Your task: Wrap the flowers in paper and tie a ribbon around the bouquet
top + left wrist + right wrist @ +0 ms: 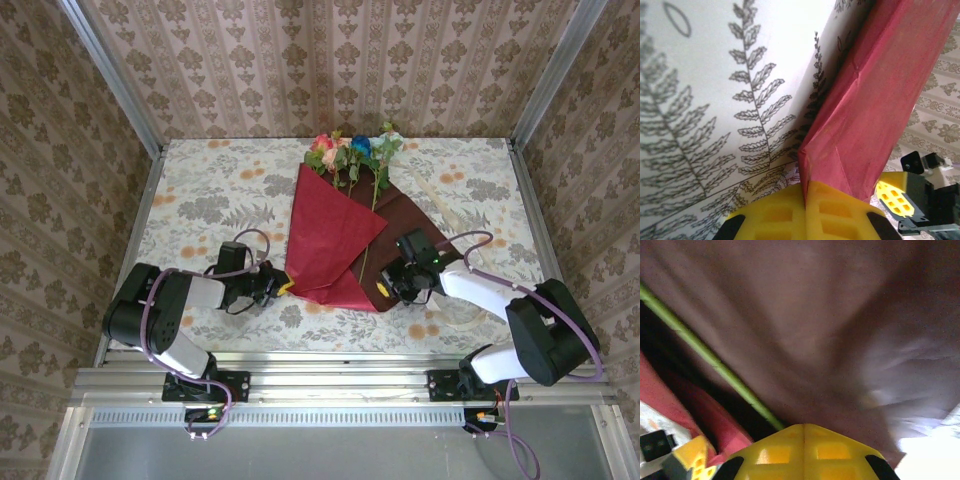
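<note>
Top external view: on the table [200, 200] the paper [335, 235] lies half folded, its red flap over some stems, the flowers [352, 150] poking out at the far end. Wrapping is in hand. The left gripper [283, 287] pinches the red edge. The right gripper [386, 286], jaws pressed together, is empty, just over the maroon flap, which next needs drawing across the stems

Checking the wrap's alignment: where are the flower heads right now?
In the top view the flower heads lie near the table's far edge, about centre, sticking out past the far end of the paper.
</note>
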